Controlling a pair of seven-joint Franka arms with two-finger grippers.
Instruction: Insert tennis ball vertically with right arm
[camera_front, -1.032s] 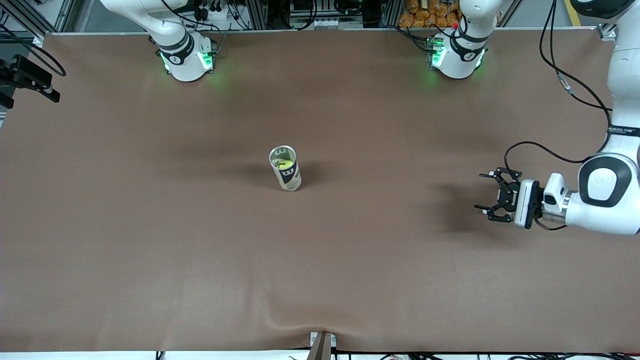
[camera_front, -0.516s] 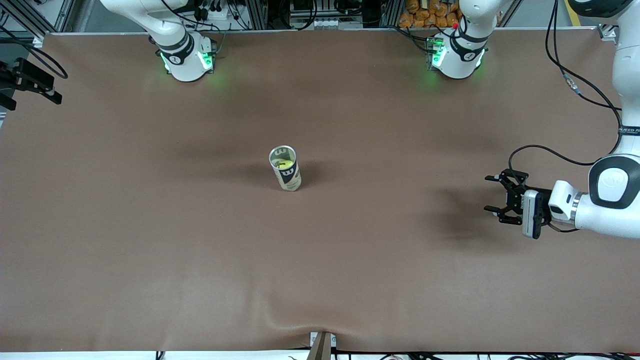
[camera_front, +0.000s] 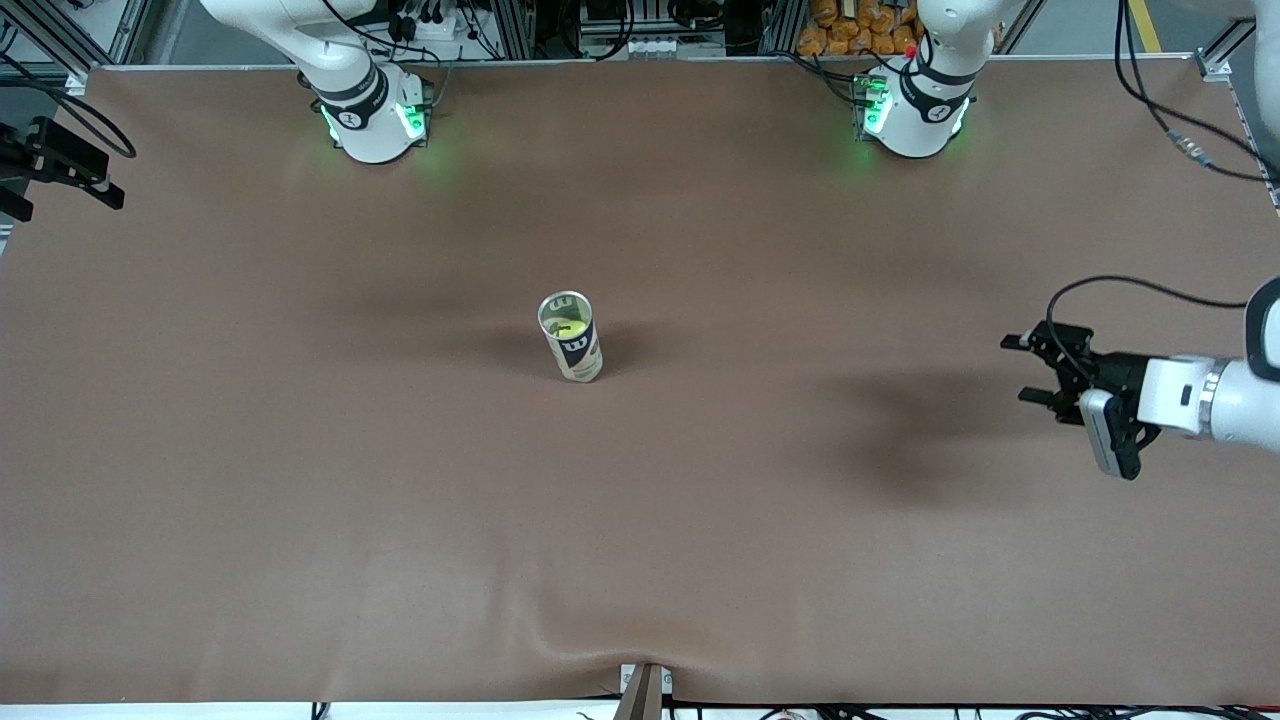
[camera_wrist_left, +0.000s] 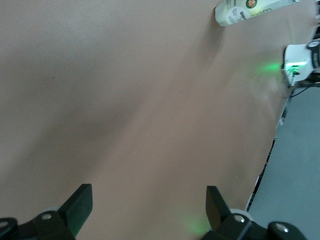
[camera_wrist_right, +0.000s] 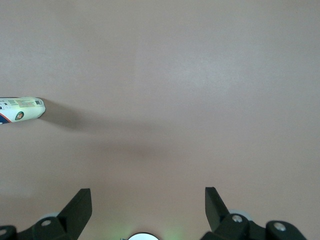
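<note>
Standing upright near the middle of the table (camera_front: 300, 500), the can (camera_front: 571, 337) is holding the tennis ball (camera_front: 570, 328) inside. The left end effector (camera_front: 1040, 372) is hanging wide open and empty near the table edge at the left arm's end. The right end effector (camera_wrist_right: 147, 207) is hovering wide open, empty.

A wide table (camera_front: 300, 480) covered in brown matting is seen. Only 1 can (camera_front: 571, 336) is stood upright on it near the middle, well apart from the left gripper (camera_front: 1035, 368), which is held over the table's left-arm end with fingers spread.
</note>
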